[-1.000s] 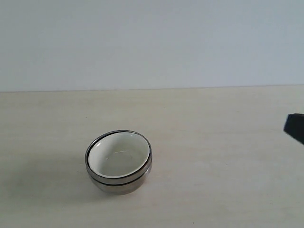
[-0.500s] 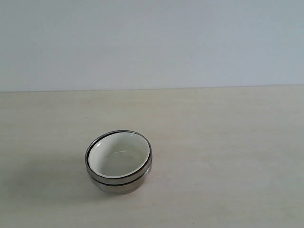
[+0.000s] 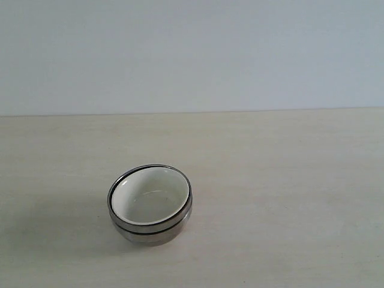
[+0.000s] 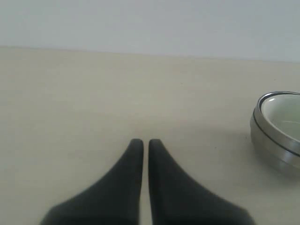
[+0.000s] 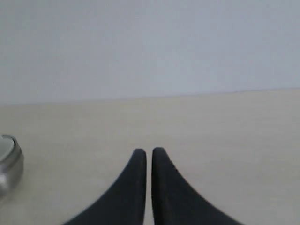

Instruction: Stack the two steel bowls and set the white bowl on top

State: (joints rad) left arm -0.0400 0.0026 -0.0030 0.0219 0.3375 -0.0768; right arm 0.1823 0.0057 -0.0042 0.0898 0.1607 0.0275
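The two steel bowls sit nested on the pale table, and the white bowl rests inside them on top. The same stack shows at the edge of the left wrist view as steel bowls holding the white bowl. In the right wrist view only a sliver of the steel bowls shows. My left gripper is shut with nothing in it, well away from the stack. My right gripper is also shut and empty, far from the stack. Neither gripper appears in the exterior view.
The light wooden table runs back to a plain pale wall. Nothing else stands on it.
The dark tip of the right arm, seen at the right edge of the exterior view a second ago, has gone out of that view. The bowl stack has not moved.
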